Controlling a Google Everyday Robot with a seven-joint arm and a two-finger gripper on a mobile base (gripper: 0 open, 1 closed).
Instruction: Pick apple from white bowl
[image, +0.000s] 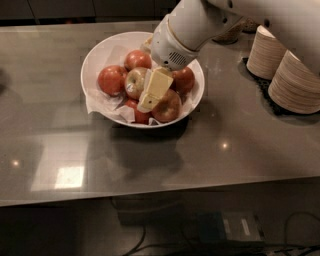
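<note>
The apple (134, 83) — pale yellow-green, red-blushed — sits upright in the paper-lined white bowl (100, 52) on the surface, the tool (150, 96) just beside it.

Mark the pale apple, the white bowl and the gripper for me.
apple (133, 83), camera view, exposed left skin.
white bowl (102, 50), camera view, bare upper-left wall.
gripper (146, 104), camera view, tip, inside the white bowl.
</note>
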